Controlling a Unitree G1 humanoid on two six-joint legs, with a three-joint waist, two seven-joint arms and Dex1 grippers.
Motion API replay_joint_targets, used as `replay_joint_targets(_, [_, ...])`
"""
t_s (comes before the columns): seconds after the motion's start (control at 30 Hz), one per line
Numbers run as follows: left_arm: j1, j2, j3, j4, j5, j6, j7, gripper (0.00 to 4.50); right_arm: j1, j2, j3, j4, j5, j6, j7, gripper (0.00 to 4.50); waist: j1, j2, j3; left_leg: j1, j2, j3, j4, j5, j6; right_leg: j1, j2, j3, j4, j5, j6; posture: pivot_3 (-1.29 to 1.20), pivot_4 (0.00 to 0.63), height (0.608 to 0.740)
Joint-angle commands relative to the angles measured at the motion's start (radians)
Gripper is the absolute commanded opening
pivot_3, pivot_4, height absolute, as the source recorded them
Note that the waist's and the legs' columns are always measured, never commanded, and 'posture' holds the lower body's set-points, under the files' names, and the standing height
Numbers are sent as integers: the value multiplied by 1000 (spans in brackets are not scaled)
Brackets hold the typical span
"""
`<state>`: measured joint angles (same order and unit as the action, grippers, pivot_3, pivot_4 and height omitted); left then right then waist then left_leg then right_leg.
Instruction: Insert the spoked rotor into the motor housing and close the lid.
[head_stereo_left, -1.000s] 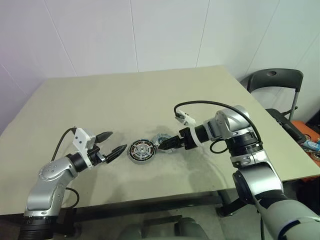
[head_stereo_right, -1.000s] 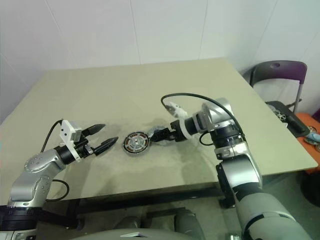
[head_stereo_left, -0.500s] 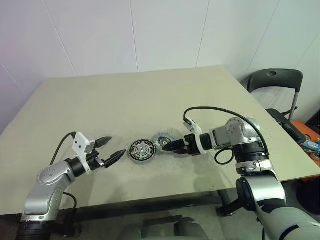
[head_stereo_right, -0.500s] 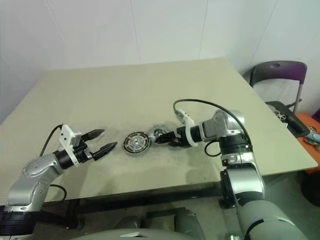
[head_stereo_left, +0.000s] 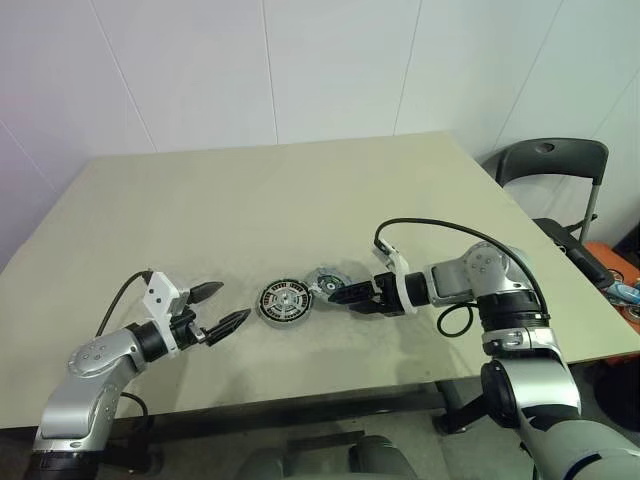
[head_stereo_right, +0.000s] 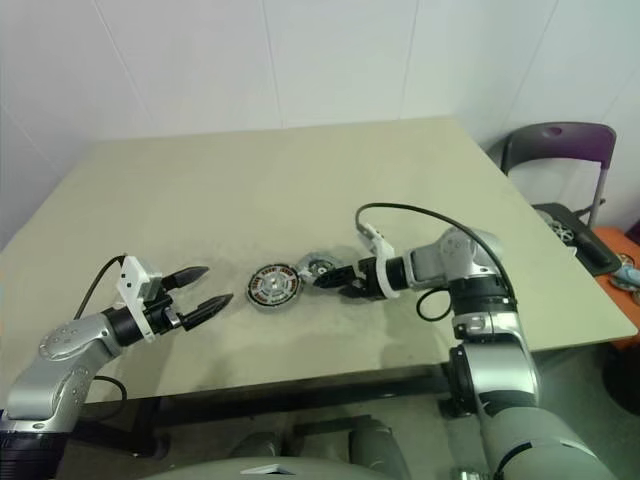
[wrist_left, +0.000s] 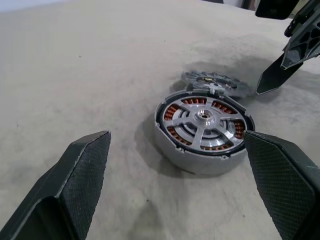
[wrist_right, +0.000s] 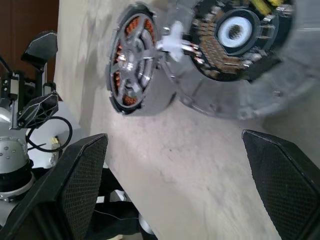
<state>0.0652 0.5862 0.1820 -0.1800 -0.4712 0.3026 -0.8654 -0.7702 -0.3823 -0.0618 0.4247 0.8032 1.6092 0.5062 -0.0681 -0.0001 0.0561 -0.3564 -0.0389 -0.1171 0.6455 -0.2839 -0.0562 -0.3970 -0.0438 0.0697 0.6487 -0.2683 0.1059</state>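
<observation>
Rotor's already sitting in the housing, lid is what's left.

You've got the spoked rotor (wrist_left: 204, 118) seated inside the motor housing (wrist_left: 197, 155), copper windings showing between the spokes, in the front half of the table (head_stereo_left: 300, 190). The lid (head_stereo_left: 325, 281) lies flat just beside it on the right-arm side, edges about touching. Both pincers are spread wide and holding nothing: your left gripper (head_stereo_left: 217, 307) hovers near the housing on its left, your right gripper (head_stereo_left: 341, 293) is low and pointed at the lid, tips just short of it. I'd say next you need to straddle the lid's rim with the right fingers, pinch, lift and centre it over the rotor. It's thin and flat, so getting under the edge could be fiddly.
</observation>
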Motion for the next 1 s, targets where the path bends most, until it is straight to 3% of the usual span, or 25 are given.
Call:
replay_joint_targets(0.03, [-12,14,25,-34,-20,0,-2,4500,-5,2,-24,-5,52,5,-38,4488,0,0,0,0,0,0,0,0,0,0,0,0,0,0,0,0,0,740])
replay_joint_targets(0.53, [-32,12,23,-34,-15,6,3,4500,-27,228,-341,68,-80,-65,-283,4488,-1,0,0,1,0,0,0,0,0,0,1,0,0,0,0,0,0,740])
replay_joint_targets(1.0, [-36,5,16,-33,-8,-2,6,4500,13,336,-486,110,-99,-285,-410,4488,-3,0,0,8,1,0,2,0,0,8,1,0,0,-3,-2,0,0,740])
